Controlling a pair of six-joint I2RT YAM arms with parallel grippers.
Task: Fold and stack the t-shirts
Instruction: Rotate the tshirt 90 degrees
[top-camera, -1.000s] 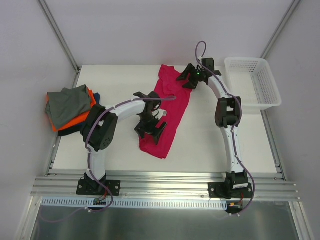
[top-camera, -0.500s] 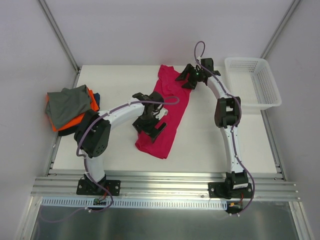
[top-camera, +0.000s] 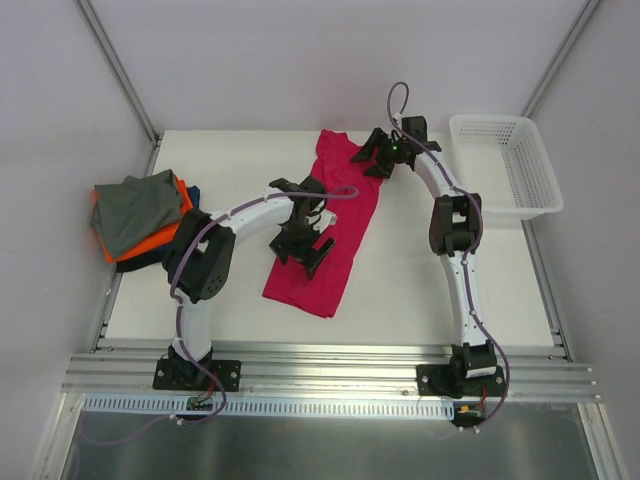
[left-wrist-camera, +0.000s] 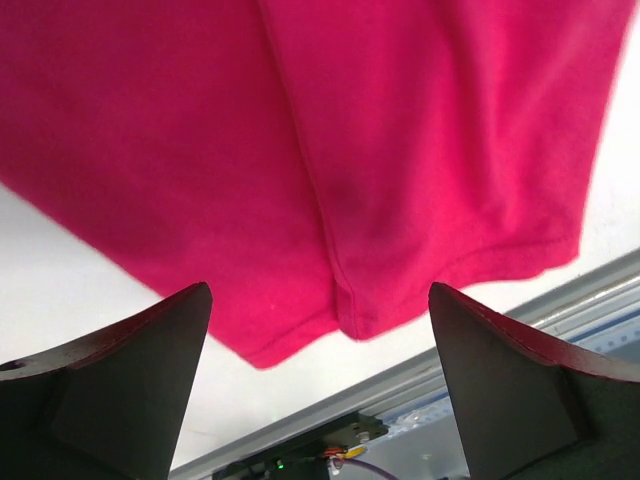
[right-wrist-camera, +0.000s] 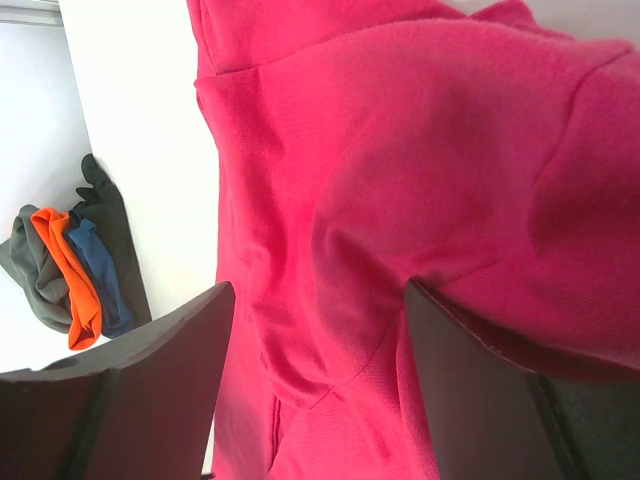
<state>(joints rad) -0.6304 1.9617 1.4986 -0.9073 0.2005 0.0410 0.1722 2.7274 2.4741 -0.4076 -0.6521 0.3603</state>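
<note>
Magenta t-shirt: soft matte knit, long narrow strip, stitched hem, lying diagonally on the surface | your left jaws: spread wide over its lower half, empty | your right jaws: wide apart at the rumpled far end, seemingly gripping nothing

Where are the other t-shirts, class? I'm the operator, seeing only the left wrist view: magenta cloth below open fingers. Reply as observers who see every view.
Observer: A stack of t-shirts, grey on top, orange and navy beneath, sits at the table's left edge.
Operator: What is the right gripper doing?
Observer: The right gripper is open over the magenta t-shirt's far end.
Operator: Anything else?
Observer: A white mesh basket stands at the far right corner.
</note>
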